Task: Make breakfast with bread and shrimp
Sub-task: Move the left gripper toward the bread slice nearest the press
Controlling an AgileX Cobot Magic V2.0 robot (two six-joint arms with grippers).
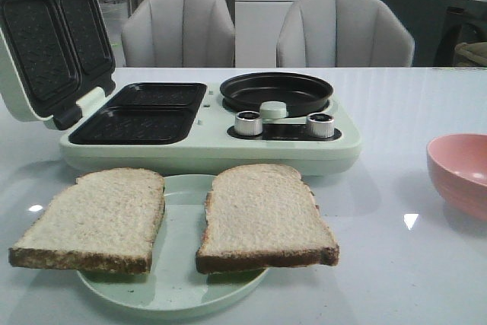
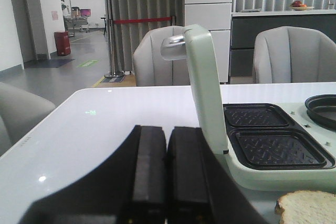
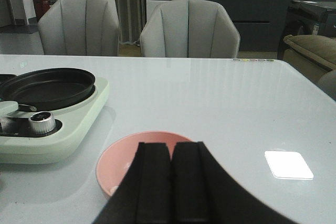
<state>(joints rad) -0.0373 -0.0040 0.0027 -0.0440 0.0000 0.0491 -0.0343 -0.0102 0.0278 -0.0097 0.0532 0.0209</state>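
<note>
Two bread slices lie side by side on a pale green plate (image 1: pixel 181 218) at the table's front: the left slice (image 1: pixel 95 218) and the right slice (image 1: pixel 262 215). A corner of a slice also shows in the left wrist view (image 2: pixel 310 205). My left gripper (image 2: pixel 167 145) is shut and empty, above the table to the left of the breakfast maker. My right gripper (image 3: pixel 172 153) is shut and empty, just in front of the pink bowl (image 3: pixel 121 161). The shrimp do not show clearly; the fingers hide most of the bowl's inside. Neither gripper is in the front view.
A pale green breakfast maker (image 1: pixel 213 146) stands behind the plate, its lid (image 1: pixel 49 39) open and upright at the left. It has two black sandwich wells (image 1: pixel 141 112), a round black pan (image 1: pixel 276 90) and two metal knobs (image 1: pixel 247 122). The pink bowl (image 1: pixel 460 173) sits at the right edge.
</note>
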